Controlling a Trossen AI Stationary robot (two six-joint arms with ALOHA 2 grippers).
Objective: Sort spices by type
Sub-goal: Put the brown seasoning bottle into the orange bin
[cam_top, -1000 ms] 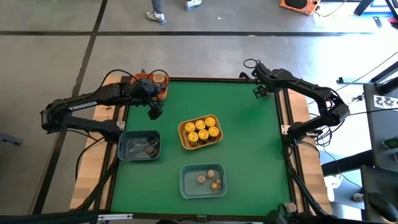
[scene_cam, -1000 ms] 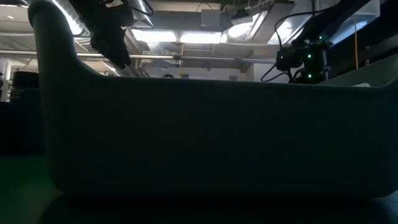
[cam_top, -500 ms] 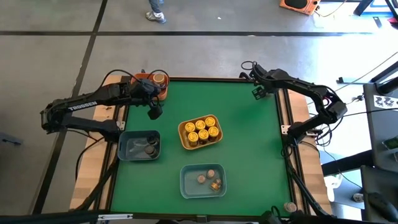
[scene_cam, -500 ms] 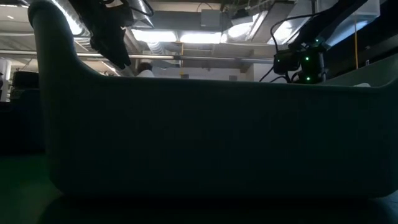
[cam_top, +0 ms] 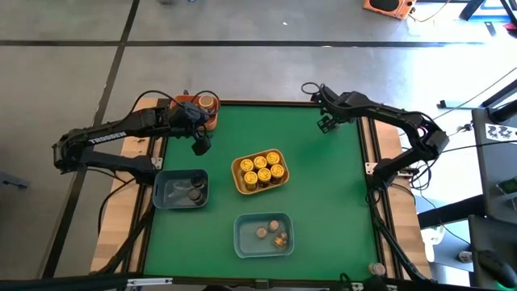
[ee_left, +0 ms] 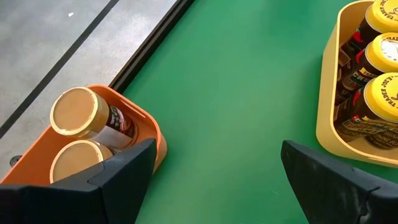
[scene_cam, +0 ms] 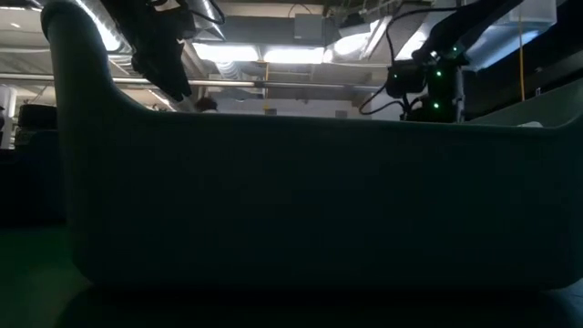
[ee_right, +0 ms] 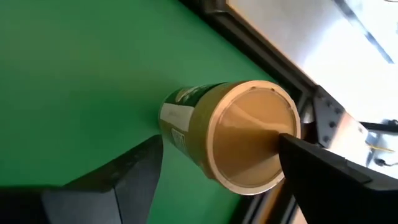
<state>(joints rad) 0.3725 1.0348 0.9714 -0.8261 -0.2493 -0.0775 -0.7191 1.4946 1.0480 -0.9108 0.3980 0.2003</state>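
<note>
Right gripper (cam_top: pixel 324 123) is hanging over the mat's far edge, fingers pinching a tan-lidded jar (ee_right: pixel 227 137); left gripper (cam_top: pixel 199 145) is hovering, fingers spread and holding nothing, beside the orange tray (ee_left: pixel 140 121) with two tan-lidded jars (ee_left: pixel 84 118); yellow-lidded jars (cam_top: pixel 260 171) are filling the yellow tray (cam_top: pixel 239 180) mid-table.

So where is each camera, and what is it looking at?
High view: above the table, looking straight down; both arms show, left gripper and right gripper.
Low view: at table height, facing a tray wall; arms above.
Left wrist view: past its own fingers at the orange tray.
Right wrist view: a tan-lidded jar between its fingers.
High and left wrist views share the yellow tray.
</note>
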